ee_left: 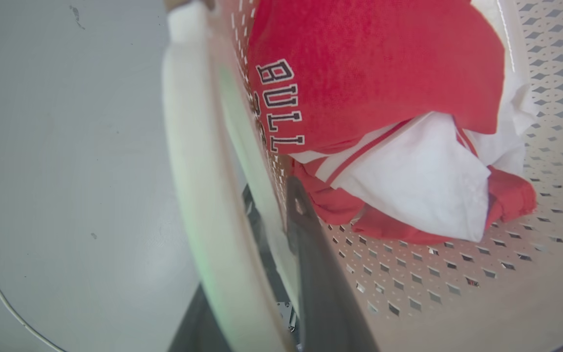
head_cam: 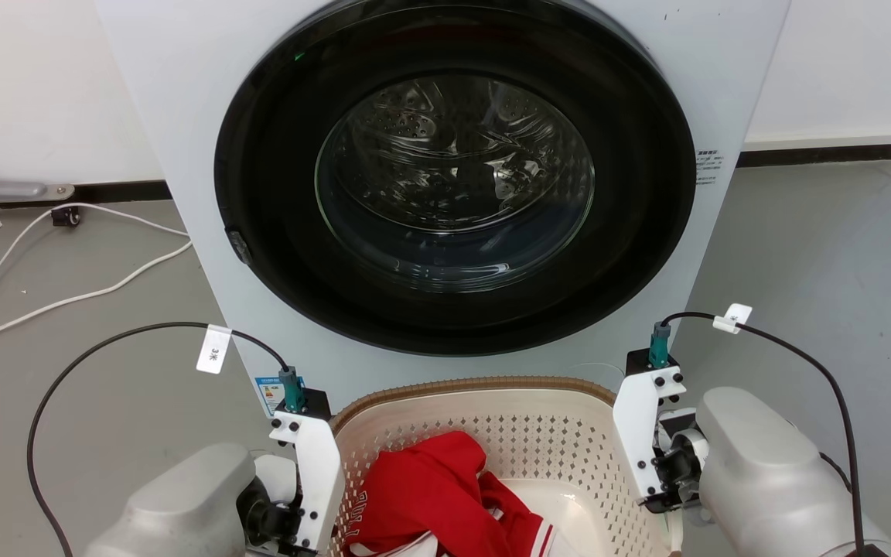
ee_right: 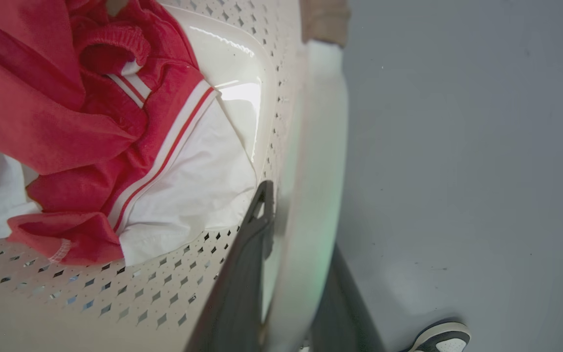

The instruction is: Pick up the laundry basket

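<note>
Cream perforated plastic laundry basket (head_cam: pixel 476 384) sits bottom centre of the head view, before the white washing machine (head_cam: pixel 175 116); our left gripper (ee_left: pixel 271 215) and right gripper (ee_right: pixel 293 230) have jaws narrowed onto its white side handles (ee_left: pixel 188 146); grasp looks set, we reckon; next, both arms must lift together, level.

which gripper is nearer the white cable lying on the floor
Left. The left gripper straddles the laundry basket at the handle on the side where the white cable lies; the right gripper is at the opposite handle, farther away.
</note>
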Controlling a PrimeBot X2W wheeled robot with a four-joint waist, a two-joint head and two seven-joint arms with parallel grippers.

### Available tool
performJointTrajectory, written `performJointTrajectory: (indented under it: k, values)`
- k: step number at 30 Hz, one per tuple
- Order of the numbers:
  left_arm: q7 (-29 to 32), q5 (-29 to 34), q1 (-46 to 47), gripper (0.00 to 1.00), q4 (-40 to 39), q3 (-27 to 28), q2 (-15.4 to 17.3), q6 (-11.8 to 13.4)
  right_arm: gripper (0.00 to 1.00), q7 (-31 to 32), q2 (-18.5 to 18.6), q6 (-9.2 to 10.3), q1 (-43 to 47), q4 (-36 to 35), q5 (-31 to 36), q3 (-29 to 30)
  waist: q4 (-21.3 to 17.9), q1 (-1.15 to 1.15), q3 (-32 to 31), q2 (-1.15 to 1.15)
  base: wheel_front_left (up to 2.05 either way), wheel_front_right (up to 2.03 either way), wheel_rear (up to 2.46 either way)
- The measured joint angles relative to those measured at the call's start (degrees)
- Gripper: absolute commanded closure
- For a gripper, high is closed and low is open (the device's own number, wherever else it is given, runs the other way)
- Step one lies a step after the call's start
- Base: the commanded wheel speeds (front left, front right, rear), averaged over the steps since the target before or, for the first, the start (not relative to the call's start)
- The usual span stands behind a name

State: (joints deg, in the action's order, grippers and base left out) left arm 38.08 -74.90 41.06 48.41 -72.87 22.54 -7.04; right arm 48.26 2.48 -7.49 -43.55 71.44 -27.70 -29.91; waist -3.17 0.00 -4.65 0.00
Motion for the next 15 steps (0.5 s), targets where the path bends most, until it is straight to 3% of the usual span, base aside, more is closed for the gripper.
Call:
performJointTrajectory:
  k: [15]
  values:
    - [0.1, -0.4, 0.3, 1.0, 0.3, -0.1, -0.1, 0.0, 1.0, -0.3, 0.0, 0.0, -0.3, 0.2, -0.6, -0.9, 0.0, 0.0, 0.0, 0.0, 0.0, 0.0, 0.0]
